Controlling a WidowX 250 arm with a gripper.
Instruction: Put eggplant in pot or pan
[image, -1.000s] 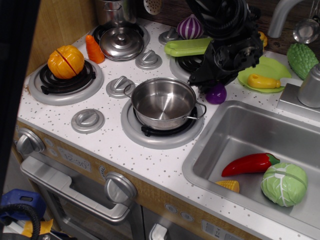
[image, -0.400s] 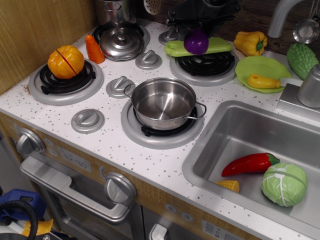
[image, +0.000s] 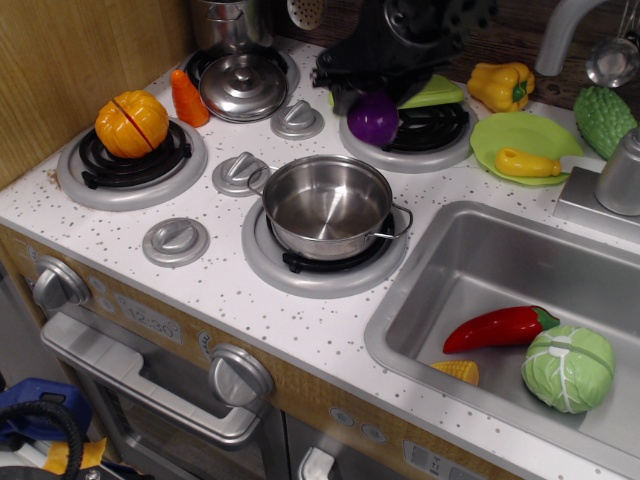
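Observation:
The glossy dark-purple eggplant (image: 373, 118) hangs from my black gripper (image: 372, 92), which is shut on its upper end; the stem cap is hidden by the fingers. It is held in the air over the back right burner (image: 408, 135), just behind and slightly right of the pot. The shiny steel pot (image: 326, 205) with wire loop handles stands empty on the front right burner.
A green tray (image: 432, 92) lies behind the gripper. A steel lid (image: 243, 85) and an orange pumpkin (image: 132, 123) sit on the left burners, a carrot on the counter between them. A yellow pepper (image: 500, 84) and green plate (image: 525, 140) are right. The sink (image: 440, 290) holds vegetables.
The gripper lifted the eggplant from the counter by the sink, swung it up and back, and has now brought it down and forward, closer to the pot.

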